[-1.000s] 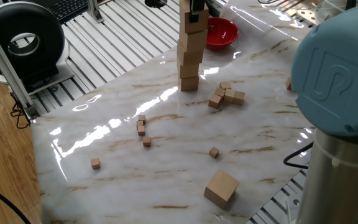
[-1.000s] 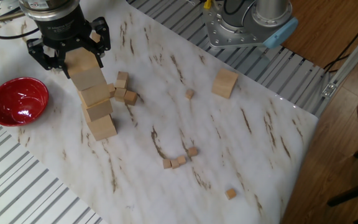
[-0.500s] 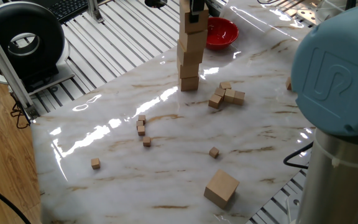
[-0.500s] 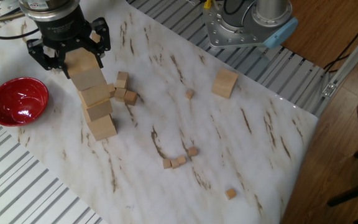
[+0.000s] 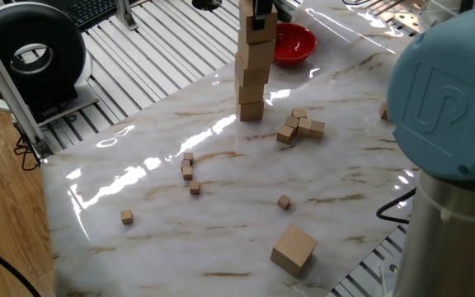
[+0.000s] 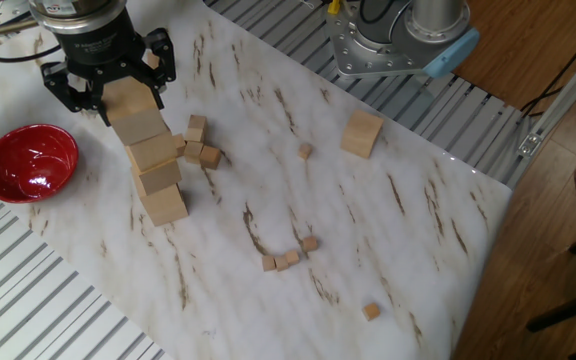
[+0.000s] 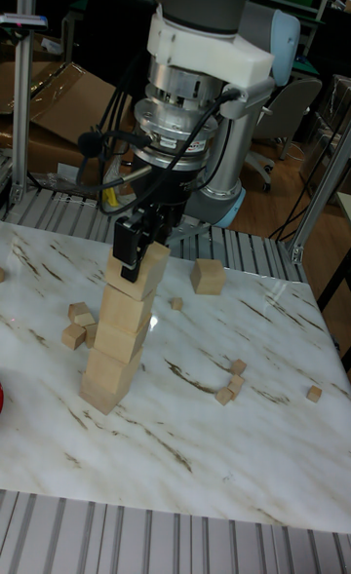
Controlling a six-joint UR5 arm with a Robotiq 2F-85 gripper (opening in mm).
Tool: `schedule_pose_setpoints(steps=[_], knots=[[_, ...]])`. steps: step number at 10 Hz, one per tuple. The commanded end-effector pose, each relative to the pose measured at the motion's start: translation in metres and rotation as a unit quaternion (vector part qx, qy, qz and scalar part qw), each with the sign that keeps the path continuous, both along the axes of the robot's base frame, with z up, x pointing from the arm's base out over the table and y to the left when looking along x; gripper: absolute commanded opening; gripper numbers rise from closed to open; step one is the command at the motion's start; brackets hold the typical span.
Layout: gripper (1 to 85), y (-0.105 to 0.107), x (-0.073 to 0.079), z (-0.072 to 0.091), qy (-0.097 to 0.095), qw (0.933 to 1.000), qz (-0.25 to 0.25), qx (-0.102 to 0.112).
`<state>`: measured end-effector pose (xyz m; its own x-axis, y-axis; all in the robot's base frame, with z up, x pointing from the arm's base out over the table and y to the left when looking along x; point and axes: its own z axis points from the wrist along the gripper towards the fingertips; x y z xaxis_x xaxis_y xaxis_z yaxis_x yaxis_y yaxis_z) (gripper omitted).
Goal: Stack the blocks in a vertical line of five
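A tower of several large tan blocks (image 5: 252,78) (image 6: 158,170) (image 7: 119,340) stands at the far side of the marble table, its blocks slightly staggered. My gripper (image 6: 108,82) (image 7: 144,248) (image 5: 258,12) sits at the tower's top, shut on the top block (image 6: 128,98) (image 7: 144,267), which rests on the block below. In one fixed view the gripper is cut off by the frame's top edge. Another large block (image 5: 293,249) (image 6: 362,133) (image 7: 208,276) lies alone near the table edge by the robot base.
A red bowl (image 5: 293,41) (image 6: 28,162) sits just behind the tower. Tiny wooden cubes lie in a cluster (image 5: 299,126) (image 6: 200,145) (image 7: 76,325) beside the tower, and others (image 5: 188,165) (image 6: 288,258) are scattered mid-table. The robot base (image 6: 398,40) stands off the table's edge.
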<state>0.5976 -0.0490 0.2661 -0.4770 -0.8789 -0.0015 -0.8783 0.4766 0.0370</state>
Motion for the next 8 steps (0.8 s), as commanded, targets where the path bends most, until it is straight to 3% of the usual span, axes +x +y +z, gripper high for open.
schedule_pose_setpoints(steps=[1, 6, 8], knots=[[39.3, 0.0019, 0.0011, 0.0009, -0.003, 1.0, 0.003, 0.005], [42.0, 0.0029, 0.0021, 0.0008, -0.005, 0.9999, 0.01, 0.006], [47.0, 0.0038, 0.0021, 0.0002, -0.004, 0.9999, 0.014, 0.006]])
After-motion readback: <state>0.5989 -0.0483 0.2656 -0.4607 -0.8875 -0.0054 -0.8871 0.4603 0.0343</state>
